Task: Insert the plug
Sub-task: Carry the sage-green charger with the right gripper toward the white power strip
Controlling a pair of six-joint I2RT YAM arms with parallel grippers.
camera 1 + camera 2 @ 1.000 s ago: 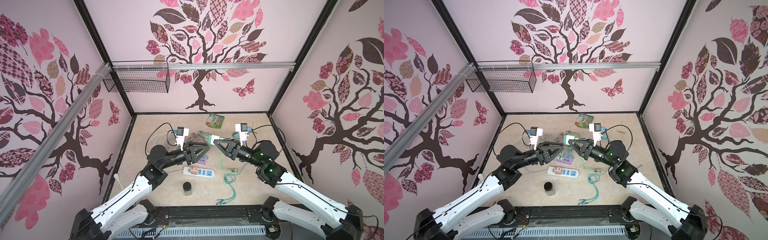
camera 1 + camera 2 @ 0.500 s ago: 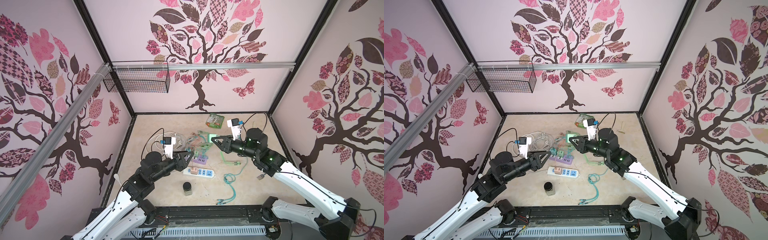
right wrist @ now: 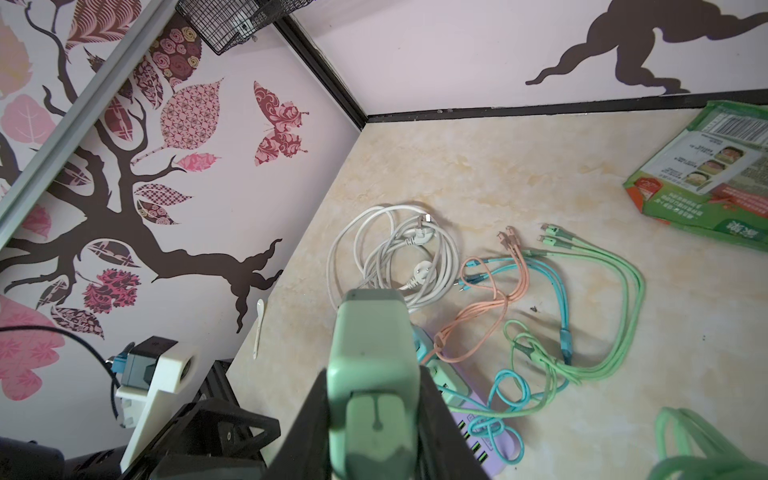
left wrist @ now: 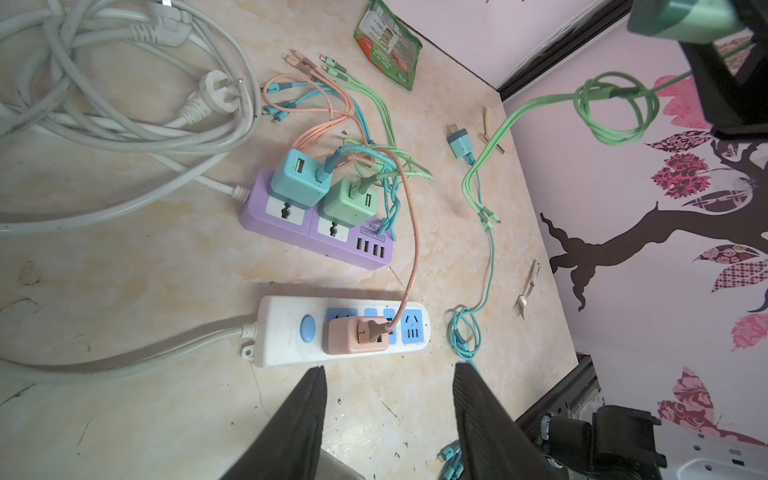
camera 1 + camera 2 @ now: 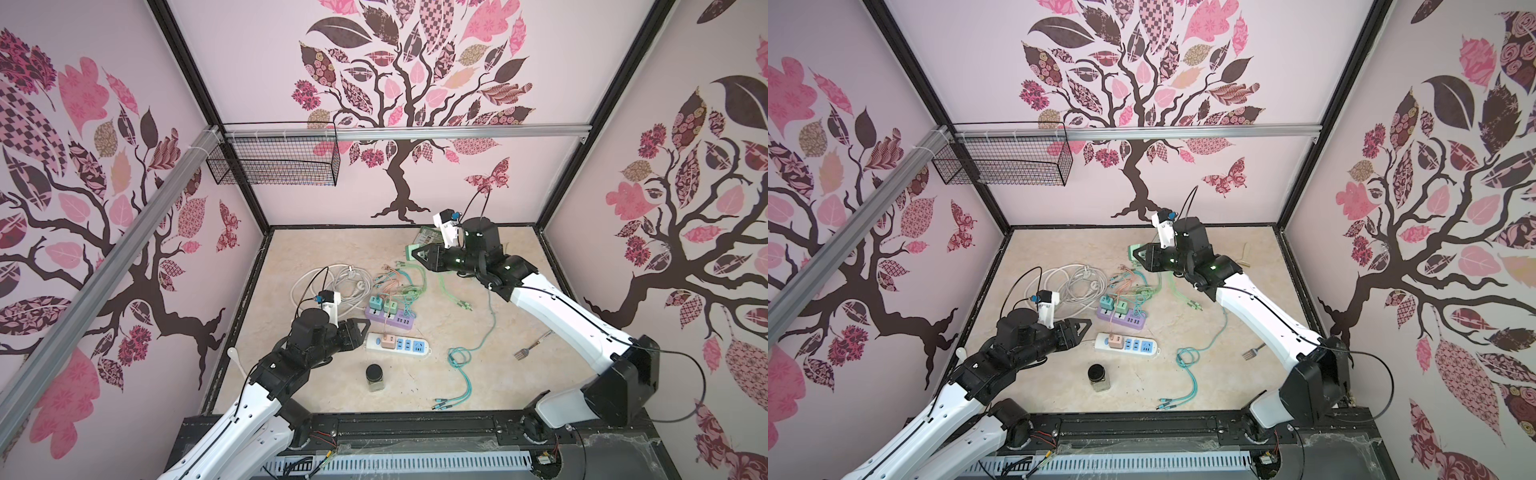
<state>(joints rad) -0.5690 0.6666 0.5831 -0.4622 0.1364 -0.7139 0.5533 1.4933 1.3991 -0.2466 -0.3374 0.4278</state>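
Note:
My right gripper (image 5: 415, 252) is shut on a pale green plug (image 3: 372, 353), held in the air over the far part of the table. In both top views the plug's green cable (image 5: 446, 286) hangs down to the table. My left gripper (image 4: 390, 370) is open and empty, low over the table just short of the white power strip (image 4: 286, 328). A pink adapter (image 4: 357, 334) sits in that strip. Behind it lies a purple power strip (image 4: 316, 232) carrying a teal and a green adapter.
A coil of white cord (image 5: 328, 282) lies at the back left beside tangled coloured cables. A dark-lidded jar (image 5: 375, 378) stands near the front. A fork (image 5: 530, 349), a teal cable (image 5: 461, 361), a loose teal plug (image 4: 460, 143) and a green packet (image 5: 428, 237) lie to the right.
The two grippers were close together over the strips. The left one has drawn back and down toward the front left; the right one has moved toward the back wall with the green plug.

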